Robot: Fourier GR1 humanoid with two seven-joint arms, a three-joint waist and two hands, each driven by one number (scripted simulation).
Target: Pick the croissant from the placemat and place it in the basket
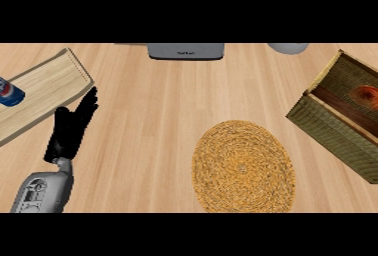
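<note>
I see the orange-brown croissant [364,95] inside the olive woven basket [325,131] at the counter's right edge. The round straw placemat [244,167] lies bare near the front edge. My black left hand [71,127] rests near the left edge, fingers straight and apart.

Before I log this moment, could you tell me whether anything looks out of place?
Nothing stands out. The croissant lies inside the basket, the placemat is bare, and the left hand rests open at the left.
</note>
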